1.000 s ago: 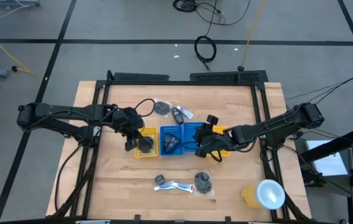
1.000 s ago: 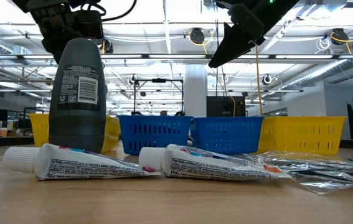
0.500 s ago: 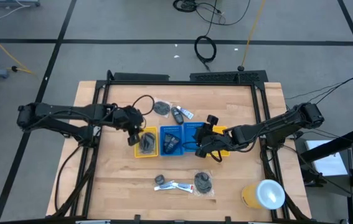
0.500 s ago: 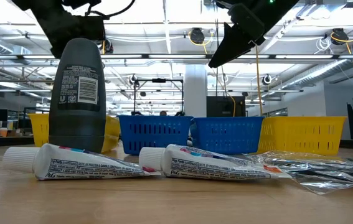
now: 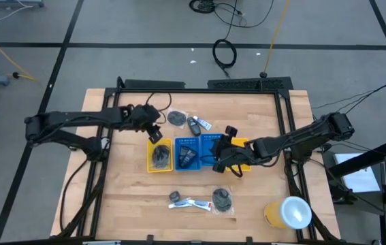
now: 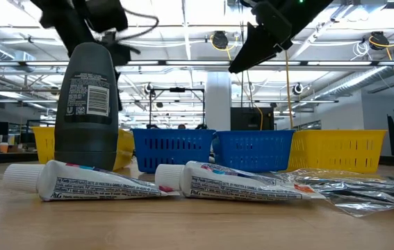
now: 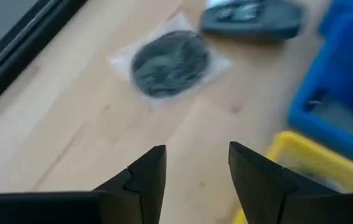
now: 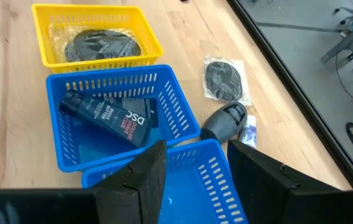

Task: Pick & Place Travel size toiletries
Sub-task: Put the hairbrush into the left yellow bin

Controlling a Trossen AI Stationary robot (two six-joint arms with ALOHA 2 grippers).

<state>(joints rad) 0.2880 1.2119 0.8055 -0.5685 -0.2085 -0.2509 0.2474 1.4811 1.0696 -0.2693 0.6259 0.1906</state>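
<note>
Black fingers of the left gripper (image 7: 192, 180) apart, nothing between them, above bare wood beside a corner of the yellow tray (image 5: 159, 156). Just past them, a grey mesh pad (image 7: 170, 62) in clear wrap, flat on the table (image 5: 261, 109). Beyond that, a dark bottle (image 7: 251, 17) on its side, blurred here.

Right gripper (image 8: 192, 180) also part open, empty, over the second blue tray (image 8: 182, 180). Next along, the first blue tray (image 8: 111, 118) with a dark tube (image 8: 104, 115) lying slantwise inside. Farther on, the yellow tray with another mesh pad (image 8: 98, 45) in it.

At the near table edge, from the low camera: two white tubes (image 6: 99, 182) lying flat, an upright dark bottle (image 6: 85, 97) behind the left one, crinkled clear wrap (image 6: 363, 186) to the right, maybe with a pad inside. Behind them, the row of trays, with a further yellow one (image 6: 335, 151) at the right end. Large yellow-and-white cylinder (image 5: 289, 212) at the near right corner, well apart from everything else.
</note>
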